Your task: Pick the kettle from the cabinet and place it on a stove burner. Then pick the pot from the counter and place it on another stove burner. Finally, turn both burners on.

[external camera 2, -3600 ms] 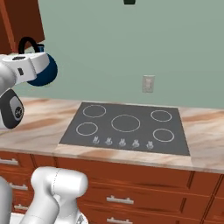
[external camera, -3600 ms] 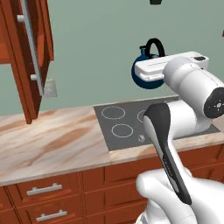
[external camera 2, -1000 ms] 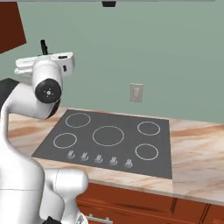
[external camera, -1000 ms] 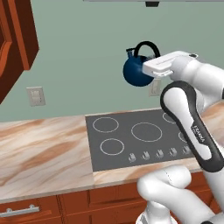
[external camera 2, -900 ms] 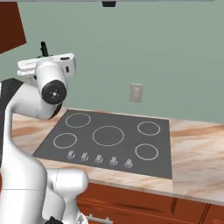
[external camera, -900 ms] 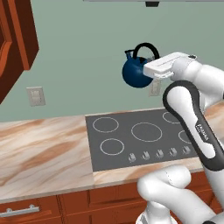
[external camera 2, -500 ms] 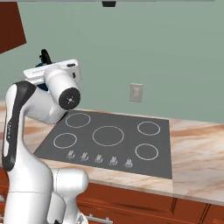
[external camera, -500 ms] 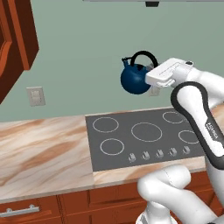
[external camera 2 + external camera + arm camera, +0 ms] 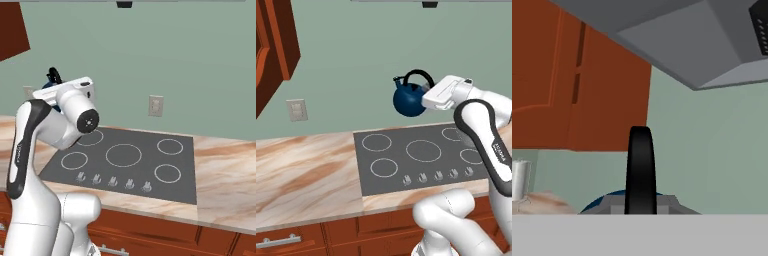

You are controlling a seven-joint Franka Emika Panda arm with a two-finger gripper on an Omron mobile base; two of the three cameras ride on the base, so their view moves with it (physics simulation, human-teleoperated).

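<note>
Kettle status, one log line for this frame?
phase: carry | kettle: held by handle, in air above cooktop rear | jaws: shut on handle | burners: bare | knobs: untouched

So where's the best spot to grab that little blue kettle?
By its tall black arched handle, which stands clear above the round kettle. Come from the side, as the gripper does now, jaws shut on the arch. The smooth round body would probably slip.

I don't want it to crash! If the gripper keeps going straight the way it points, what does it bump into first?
Probably the green wall. The gripper, shut on the kettle handle, points sideways over the cooktop toward that wall and the wooden cabinet; depth is hard to judge.
</note>
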